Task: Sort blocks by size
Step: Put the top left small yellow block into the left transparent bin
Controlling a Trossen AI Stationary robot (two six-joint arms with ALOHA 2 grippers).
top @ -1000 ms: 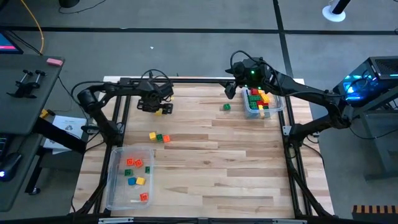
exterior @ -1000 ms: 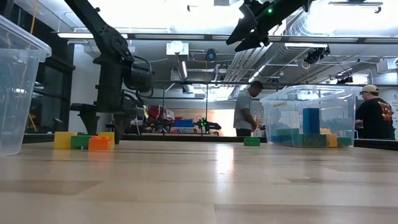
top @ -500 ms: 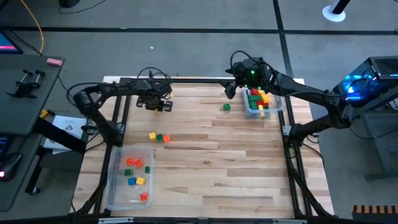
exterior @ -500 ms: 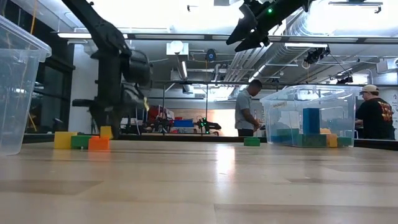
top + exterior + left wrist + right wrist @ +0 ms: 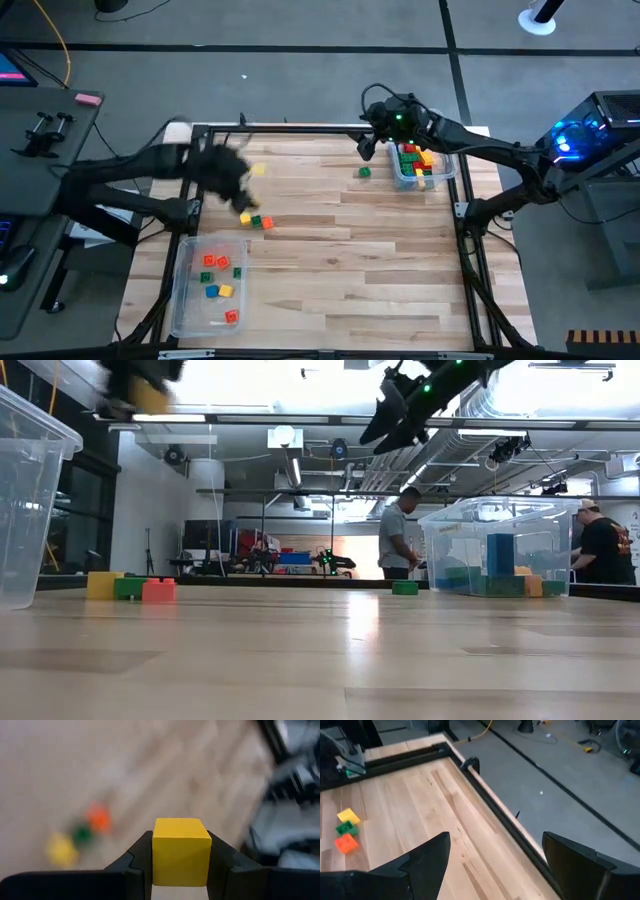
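My left gripper [image 5: 181, 870] is shut on a yellow block [image 5: 181, 851] and hangs high over the table's left half [image 5: 250, 172], at the low view's top left [image 5: 150, 395]. Below it a yellow block [image 5: 245, 218], a green block [image 5: 256, 222] and an orange block [image 5: 267, 224] lie in a row on the table. A lone green block [image 5: 364, 172] lies near the far right bin. My right gripper [image 5: 368, 145] hangs open above the table's far side, beside that bin, with nothing between its fingers [image 5: 425, 857]. My left gripper pinches the yellow block between its two fingers, one on each opposite side face [image 5: 159, 855]. The fingers slant downward toward the table. The block is lifted clear, far above the wood, and sits squarely in the hold.
A clear bin [image 5: 420, 165] at the far right holds several red, yellow and green blocks. A second clear bin [image 5: 210, 285] at the near left holds several orange, blue and yellow ones. People stand in the room behind the table [image 5: 400, 535].
My left gripper has shut on the yellow block at the table's far left, then swung up fast and toward the near side, rolling its wrist. The block has been lifted clear of the table. The right arm has kept still.
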